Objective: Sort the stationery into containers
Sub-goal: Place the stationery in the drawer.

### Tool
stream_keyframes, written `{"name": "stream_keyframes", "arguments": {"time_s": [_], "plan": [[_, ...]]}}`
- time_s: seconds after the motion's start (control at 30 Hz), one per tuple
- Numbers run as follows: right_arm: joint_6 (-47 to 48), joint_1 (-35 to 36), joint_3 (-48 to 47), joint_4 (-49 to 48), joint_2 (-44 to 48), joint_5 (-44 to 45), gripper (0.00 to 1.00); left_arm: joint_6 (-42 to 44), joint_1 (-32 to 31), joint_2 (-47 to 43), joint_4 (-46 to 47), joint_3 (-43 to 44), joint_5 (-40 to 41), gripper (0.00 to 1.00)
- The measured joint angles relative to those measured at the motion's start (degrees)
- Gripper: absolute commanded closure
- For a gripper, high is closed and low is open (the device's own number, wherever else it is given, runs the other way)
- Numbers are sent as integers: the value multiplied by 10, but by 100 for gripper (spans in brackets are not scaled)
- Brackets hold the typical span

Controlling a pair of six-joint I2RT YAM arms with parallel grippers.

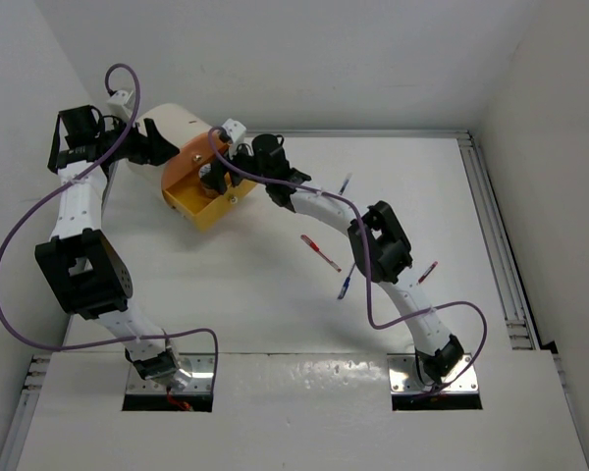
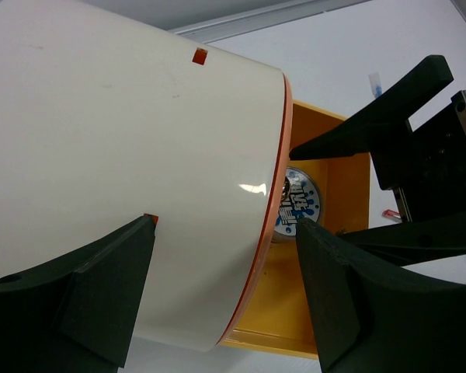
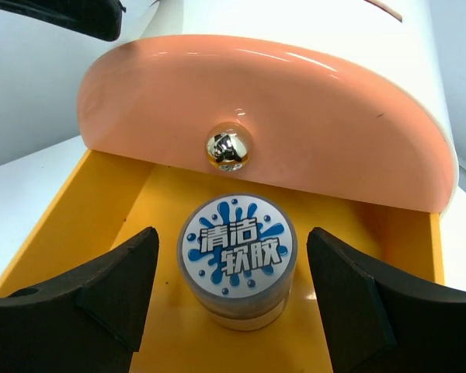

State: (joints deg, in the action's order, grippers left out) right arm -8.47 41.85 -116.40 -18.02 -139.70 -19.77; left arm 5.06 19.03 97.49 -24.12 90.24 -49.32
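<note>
Right gripper (image 3: 233, 242) spread wide, fingers flanking blue-and-white tub (image 3: 237, 252), gap each side. Tub upright in yellow drawer (image 3: 400, 249) of cream container (image 2: 124, 155), below chrome knob (image 3: 229, 148). Left gripper (image 2: 225, 229) spread across container body. Red pen (image 1: 320, 253) on table (image 1: 265, 314)

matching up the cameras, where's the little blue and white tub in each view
Right wrist: tub at lower centre, standing in the yellow drawer.
Left wrist: tub centre-right, just past the white container's rim.
Top external: tub partly visible; the right gripper covers most of it in the drawer.
Shared landmark: the yellow drawer.
</note>
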Motion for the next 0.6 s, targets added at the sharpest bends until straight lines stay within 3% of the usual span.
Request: {"name": "stream_keyframes", "arguments": {"time_s": [0.2, 0.23, 0.3, 0.33, 0.43, 0.5, 0.6], "plan": [[-14, -1, 2, -16, 0, 1, 29, 0, 0, 0, 0, 0, 0, 21], [-19, -2, 4, -23, 1, 2, 41, 0, 0, 0, 0, 0, 0, 21], [-29, -4, 9, -29, 5, 2, 54, 0, 0, 1, 0, 0, 0, 22], [-37, -6, 14, -32, 11, 3, 70, 0, 0, 1, 0, 0, 0, 22], [-67, -17, 58, -39, 54, 2, 93, 0, 0, 2, -1, 1, 0, 23], [-93, -32, 104, -48, 101, 1, 100, 0, 0, 2, -1, 2, 1, 23], [-129, -59, 199, -76, 189, -9, 100, 0, 0, 4, -3, 5, 2, 24]]}}
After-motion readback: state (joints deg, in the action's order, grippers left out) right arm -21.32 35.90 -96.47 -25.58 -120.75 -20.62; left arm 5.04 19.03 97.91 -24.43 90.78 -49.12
